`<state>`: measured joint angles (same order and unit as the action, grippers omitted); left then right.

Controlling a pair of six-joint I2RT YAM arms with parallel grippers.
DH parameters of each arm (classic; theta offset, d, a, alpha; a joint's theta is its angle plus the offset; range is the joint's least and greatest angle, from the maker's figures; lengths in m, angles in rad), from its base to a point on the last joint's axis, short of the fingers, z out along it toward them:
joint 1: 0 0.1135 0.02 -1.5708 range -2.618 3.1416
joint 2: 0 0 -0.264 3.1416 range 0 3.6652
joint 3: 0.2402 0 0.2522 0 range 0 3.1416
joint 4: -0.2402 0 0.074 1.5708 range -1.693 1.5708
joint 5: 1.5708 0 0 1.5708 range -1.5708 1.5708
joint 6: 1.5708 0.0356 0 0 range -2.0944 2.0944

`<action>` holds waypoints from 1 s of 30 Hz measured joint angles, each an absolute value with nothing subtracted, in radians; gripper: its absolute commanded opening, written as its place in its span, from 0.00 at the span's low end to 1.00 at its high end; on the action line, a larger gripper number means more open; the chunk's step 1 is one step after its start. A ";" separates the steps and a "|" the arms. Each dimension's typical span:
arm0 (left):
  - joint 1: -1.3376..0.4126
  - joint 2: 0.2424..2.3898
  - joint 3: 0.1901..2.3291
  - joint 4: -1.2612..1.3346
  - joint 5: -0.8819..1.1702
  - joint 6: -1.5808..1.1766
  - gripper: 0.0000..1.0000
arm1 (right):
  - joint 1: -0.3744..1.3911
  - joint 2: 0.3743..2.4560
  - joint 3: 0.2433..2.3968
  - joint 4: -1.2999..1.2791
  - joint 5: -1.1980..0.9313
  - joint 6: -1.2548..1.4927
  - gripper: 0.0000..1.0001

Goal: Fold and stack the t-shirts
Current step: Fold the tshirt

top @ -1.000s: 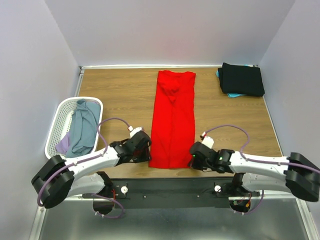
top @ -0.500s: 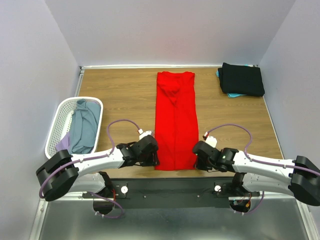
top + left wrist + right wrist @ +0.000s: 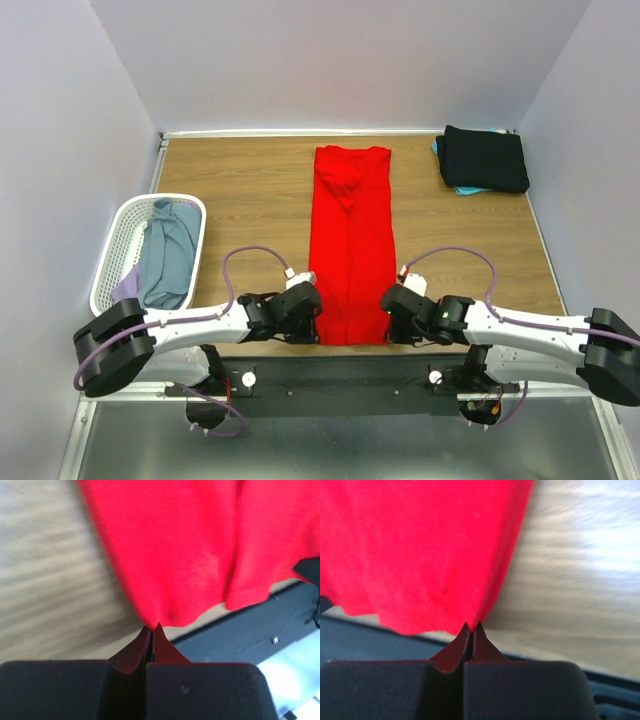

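A bright red t-shirt (image 3: 350,230) lies folded into a long narrow strip down the middle of the table. My left gripper (image 3: 316,320) is shut on its near left corner. In the left wrist view the gripper (image 3: 152,628) pinches the edge of the red cloth (image 3: 185,545). My right gripper (image 3: 388,320) is shut on the near right corner. The right wrist view shows that gripper (image 3: 471,626) biting the red cloth (image 3: 420,545). A folded black t-shirt (image 3: 485,158) sits on a teal one (image 3: 464,189) at the back right.
A white mesh basket (image 3: 120,225) stands at the left and holds a grey-blue shirt (image 3: 168,255) and a lavender one (image 3: 127,291). The table's near edge and a black rail (image 3: 340,372) run just in front of both grippers. Walls close in on three sides.
My left gripper slid right to the shirt's near left corner and closed on it. The right gripper stayed shut on its corner. The near hem has drawn in narrower.
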<state>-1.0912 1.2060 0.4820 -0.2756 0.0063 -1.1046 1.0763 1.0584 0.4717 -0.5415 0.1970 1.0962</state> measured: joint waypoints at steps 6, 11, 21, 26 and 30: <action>-1.161 1.147 0.511 -0.332 0.000 -1.119 0.00 | 1.161 1.063 0.548 -0.606 0.197 1.102 0.00; -1.090 1.143 0.600 -0.376 -0.025 -1.061 0.00 | 1.151 1.099 0.669 -0.666 0.271 1.080 0.00; -0.771 1.300 0.808 -0.294 -0.015 -0.832 0.00 | 0.904 1.422 0.955 -0.643 0.382 0.907 0.01; -0.666 1.429 0.903 -0.234 0.020 -0.771 0.00 | 0.786 1.547 1.055 -0.587 0.399 0.823 0.01; -0.599 1.531 0.974 -0.187 0.055 -0.751 0.00 | 0.724 1.639 1.120 -0.526 0.400 0.771 0.00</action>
